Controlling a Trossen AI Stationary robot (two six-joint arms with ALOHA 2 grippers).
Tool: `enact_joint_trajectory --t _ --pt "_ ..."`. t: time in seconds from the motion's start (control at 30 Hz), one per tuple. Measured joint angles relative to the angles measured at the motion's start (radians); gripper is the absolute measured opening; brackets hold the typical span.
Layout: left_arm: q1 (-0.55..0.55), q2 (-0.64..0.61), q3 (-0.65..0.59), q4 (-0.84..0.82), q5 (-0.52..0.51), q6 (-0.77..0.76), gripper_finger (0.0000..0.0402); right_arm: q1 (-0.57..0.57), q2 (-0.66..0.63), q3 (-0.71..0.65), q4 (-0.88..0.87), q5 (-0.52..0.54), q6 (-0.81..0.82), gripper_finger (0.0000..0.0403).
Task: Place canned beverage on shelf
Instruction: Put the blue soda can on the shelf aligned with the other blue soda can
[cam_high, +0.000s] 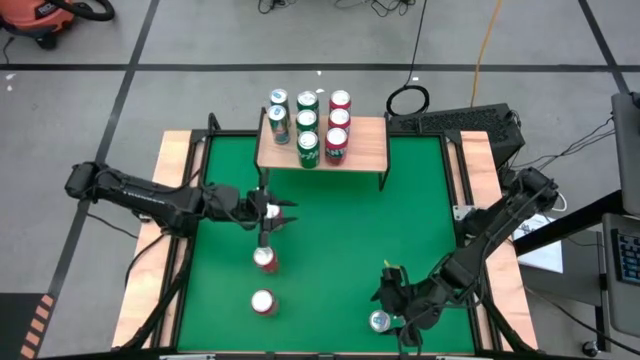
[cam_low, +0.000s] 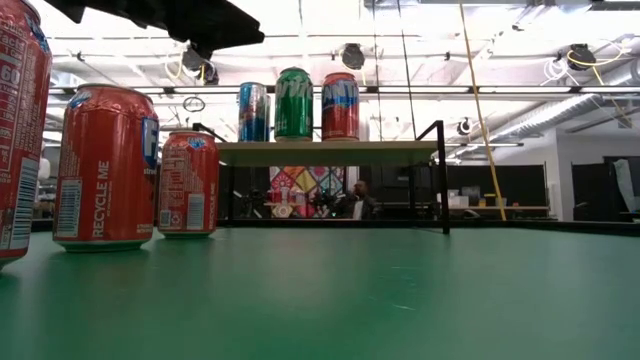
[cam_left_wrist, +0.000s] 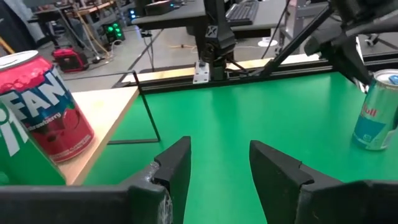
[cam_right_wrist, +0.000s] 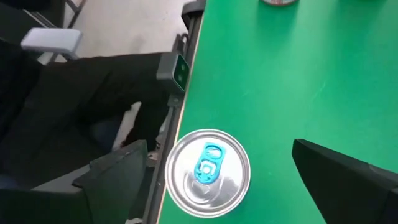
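A light-blue can (cam_right_wrist: 208, 173) stands upright near the table's near right corner, also seen as can (cam_high: 380, 321) and can (cam_left_wrist: 379, 112). My right gripper (cam_right_wrist: 217, 152) is open above it, slanting down, one finger on each side of the can's top and neither touching it. My left gripper (cam_left_wrist: 221, 155) is open with nothing between its fingers, above mid-table in front of the shelf (cam_high: 360, 150). Several cans stand on the shelf's plank, among them a red can (cam_left_wrist: 43, 106). Red cans (cam_high: 264, 258) stand on the green table.
The shelf's thin black legs (cam_low: 443, 180) stand on the table's far part. Another red can (cam_high: 263, 302) stands near the front edge. The table's edge rail (cam_right_wrist: 180, 74) runs close beside the light-blue can. Bare green surface (cam_high: 340, 250) lies between the two arms.
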Motion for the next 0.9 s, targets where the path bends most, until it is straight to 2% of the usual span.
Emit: enact_joint_trajectory --t 0.53,0.67,0.77,0.9 --pt "-0.101 0.048 0.0 0.007 -0.126 -0.076 0.0159 0.002 0.123 0.0 0.007 -0.079 0.044 0.0394" --pt "-0.117 0.064 0.0 0.054 -0.144 -0.076 0.0159 0.002 0.149 0.0 0.026 -0.078 0.043 0.039" --pt "-0.12 0.082 0.0 0.103 -0.145 -0.076 0.0159 0.002 0.16 0.0 0.047 -0.077 0.029 0.0373" --pt "-0.124 0.117 0.0 0.133 -0.145 -0.082 0.0159 0.001 0.157 0.0 0.05 -0.077 0.027 0.0329"
